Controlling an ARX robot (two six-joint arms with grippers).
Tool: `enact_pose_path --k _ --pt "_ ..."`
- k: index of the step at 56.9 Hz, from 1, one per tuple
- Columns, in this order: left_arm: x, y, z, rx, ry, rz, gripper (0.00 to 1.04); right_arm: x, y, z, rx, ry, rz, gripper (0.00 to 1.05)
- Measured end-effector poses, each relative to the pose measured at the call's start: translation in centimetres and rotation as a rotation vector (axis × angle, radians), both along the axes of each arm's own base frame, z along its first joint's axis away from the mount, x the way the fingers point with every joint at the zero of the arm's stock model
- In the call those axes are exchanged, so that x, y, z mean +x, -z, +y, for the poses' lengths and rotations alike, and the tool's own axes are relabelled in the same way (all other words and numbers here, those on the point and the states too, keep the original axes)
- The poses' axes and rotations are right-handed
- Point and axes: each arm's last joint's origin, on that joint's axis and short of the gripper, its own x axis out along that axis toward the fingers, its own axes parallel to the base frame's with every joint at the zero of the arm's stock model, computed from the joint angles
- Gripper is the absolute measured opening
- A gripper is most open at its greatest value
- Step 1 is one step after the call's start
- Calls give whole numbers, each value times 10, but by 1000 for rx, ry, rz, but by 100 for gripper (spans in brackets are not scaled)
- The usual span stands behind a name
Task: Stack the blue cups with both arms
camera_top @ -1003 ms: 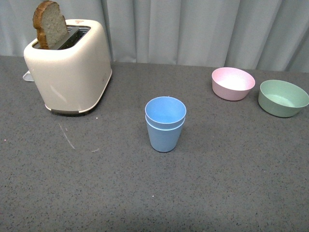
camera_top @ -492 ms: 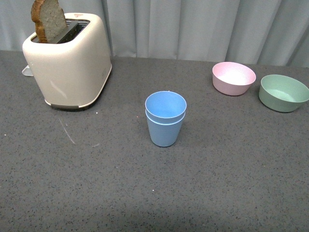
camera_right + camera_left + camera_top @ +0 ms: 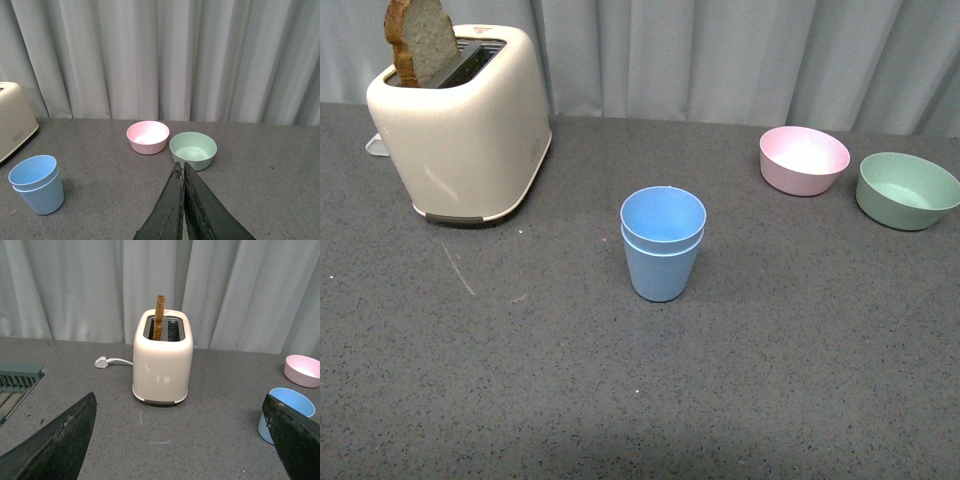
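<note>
The two blue cups (image 3: 662, 250) stand nested, one inside the other, upright at the middle of the grey table. They also show in the left wrist view (image 3: 286, 413) and in the right wrist view (image 3: 37, 183). Neither arm shows in the front view. My left gripper (image 3: 185, 440) is open and empty, its black fingers (image 3: 60, 442) spread wide above the table, well short of the cups. My right gripper (image 3: 182, 172) is shut on nothing, its fingers pressed together, away from the cups.
A cream toaster (image 3: 460, 125) with a slice of bread (image 3: 420, 42) stands at the back left, its white plug (image 3: 102, 361) beside it. A pink bowl (image 3: 804, 160) and a green bowl (image 3: 906, 190) sit at the back right. A grey-green rack (image 3: 17, 382) shows in the left wrist view.
The front view shifted slightly between one second ago and half a second ago; the cups and bowls kept their places on the table. My right gripper is moving slowly.
</note>
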Motion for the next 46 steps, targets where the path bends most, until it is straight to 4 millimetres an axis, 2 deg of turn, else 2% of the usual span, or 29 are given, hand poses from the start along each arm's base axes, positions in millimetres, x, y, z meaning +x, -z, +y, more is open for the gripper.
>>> enact_pose_path --k 7,11,14,21,28,32,34,38,46 --pt "0 0 0 0 0 0 98 0 0 0 -1 0 0 2" --pt "0 0 0 0 0 0 98 0 0 0 -1 0 0 11" --pt "0 0 0 0 0 0 98 0 0 0 -1 0 0 26" --pt "0 0 0 0 0 0 98 0 0 0 -1 0 -1 50" --pt "0 0 0 0 0 0 98 0 0 0 -1 0 -1 82" --pt "0 0 0 0 0 0 98 0 0 0 -1 0 -1 95" --pt "0 0 0 0 0 0 98 0 0 0 0 0 -1 97" --pt "0 0 0 0 0 0 98 0 0 0 0 0 -1 94" --pt "0 0 0 0 0 0 98 0 0 0 0 0 -1 95"
